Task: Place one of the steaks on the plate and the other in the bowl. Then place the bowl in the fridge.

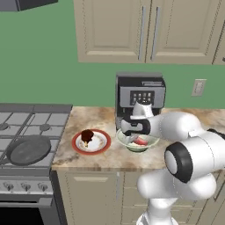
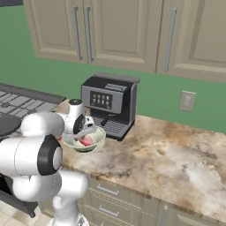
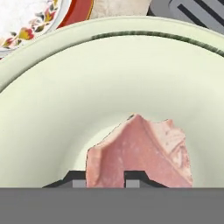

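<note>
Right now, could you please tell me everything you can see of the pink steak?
The pink steak is a small flat slab of pale pink meat with lighter marbling and a jagged upper edge. It lies inside the pale greenish-white bowl on the counter, in front of the coffee machine. The gripper sits low over it, fingertips either side of its near edge.

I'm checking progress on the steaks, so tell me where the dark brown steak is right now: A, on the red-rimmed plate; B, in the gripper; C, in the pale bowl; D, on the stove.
A: the dark brown steak sits on the plate, left of the bowl, which holds the pink steak.
</note>
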